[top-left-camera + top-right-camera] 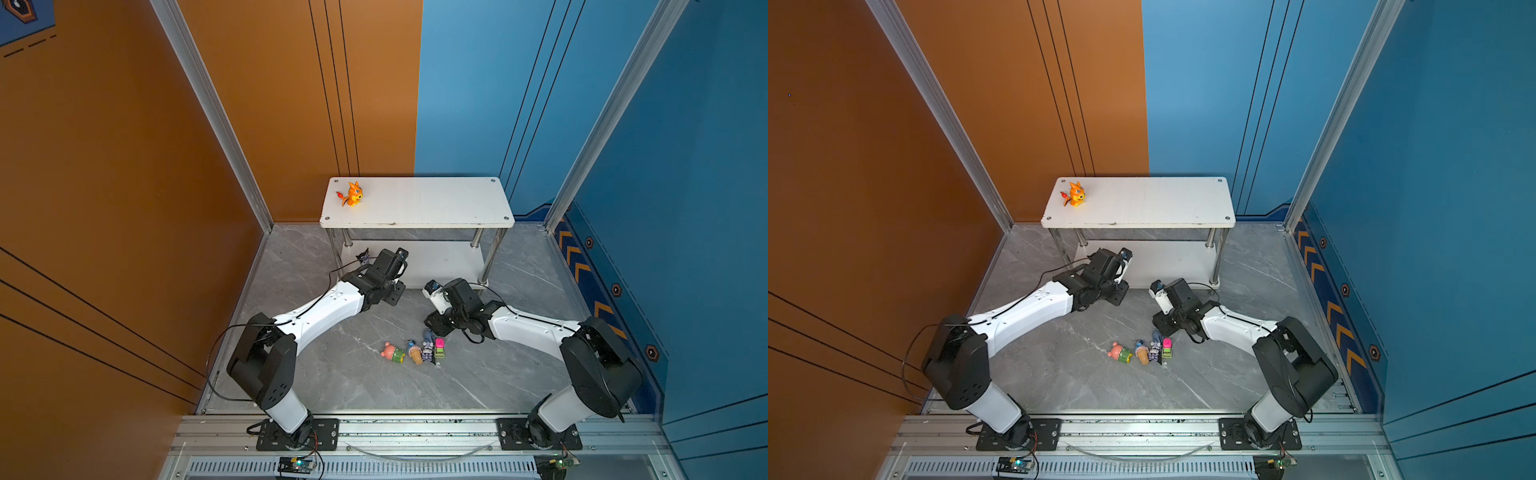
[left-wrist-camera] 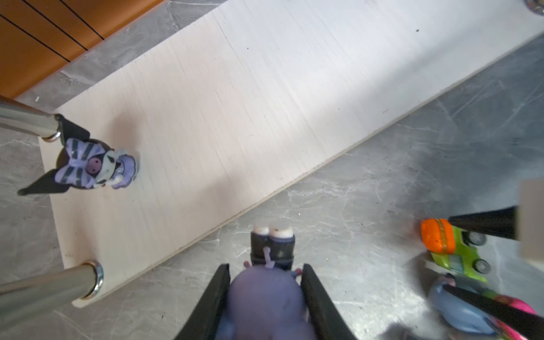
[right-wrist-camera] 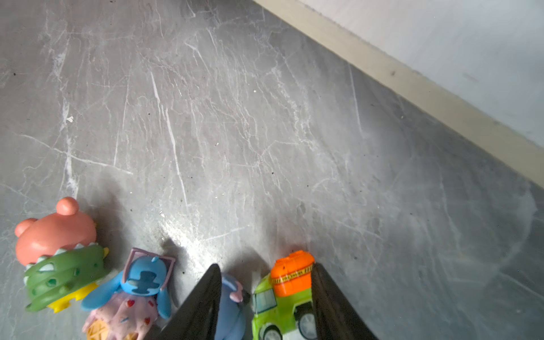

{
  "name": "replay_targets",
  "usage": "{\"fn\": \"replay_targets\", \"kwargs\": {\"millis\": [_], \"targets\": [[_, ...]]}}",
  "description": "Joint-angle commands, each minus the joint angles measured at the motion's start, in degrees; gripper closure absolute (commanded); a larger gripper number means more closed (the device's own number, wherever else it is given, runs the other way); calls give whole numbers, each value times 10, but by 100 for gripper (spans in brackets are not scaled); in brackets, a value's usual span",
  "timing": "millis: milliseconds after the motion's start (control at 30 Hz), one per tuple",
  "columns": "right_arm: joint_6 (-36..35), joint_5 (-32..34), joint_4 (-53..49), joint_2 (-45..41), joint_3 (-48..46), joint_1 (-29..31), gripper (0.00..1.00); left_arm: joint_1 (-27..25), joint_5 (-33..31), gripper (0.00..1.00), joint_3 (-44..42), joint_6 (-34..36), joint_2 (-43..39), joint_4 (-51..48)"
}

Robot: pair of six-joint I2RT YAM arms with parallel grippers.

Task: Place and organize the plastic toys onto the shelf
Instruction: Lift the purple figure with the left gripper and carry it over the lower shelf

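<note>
The shelf [image 1: 415, 201] stands just ahead of the left gripper [image 2: 265, 273], which is clamped on a purple imp [image 2: 265, 297]. The right gripper [image 3: 266, 268] has its 2 fingers straddling the orange-roofed car [image 3: 290, 282] and the grey-blue donkey [image 3: 231, 306]; whether they squeeze, I cannot tell. A bow-wearing imp [image 2: 97, 164] stands on the lower board, ahead of the left gripper.

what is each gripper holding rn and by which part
Left gripper: a purple imp toy, pinched at its head end. Right gripper: its fingers flank the orange car and blue donkey; whether either is gripped cannot be told.
</note>
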Motion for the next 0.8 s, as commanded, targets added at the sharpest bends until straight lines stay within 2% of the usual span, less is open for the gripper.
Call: {"fn": "replay_targets", "kwargs": {"millis": [0, 233, 767], "targets": [[3, -3, -2, -19, -13, -7, 49, 7, -27, 70, 27, 23, 40, -11], [4, -8, -2, -37, -24, -19, 49, 22, -24, 69, 73, 40, 100, 8], [6, -17, 2, -37, -29, -27, 49, 46, -30, 68, 145, 63, 172, 19]]}}
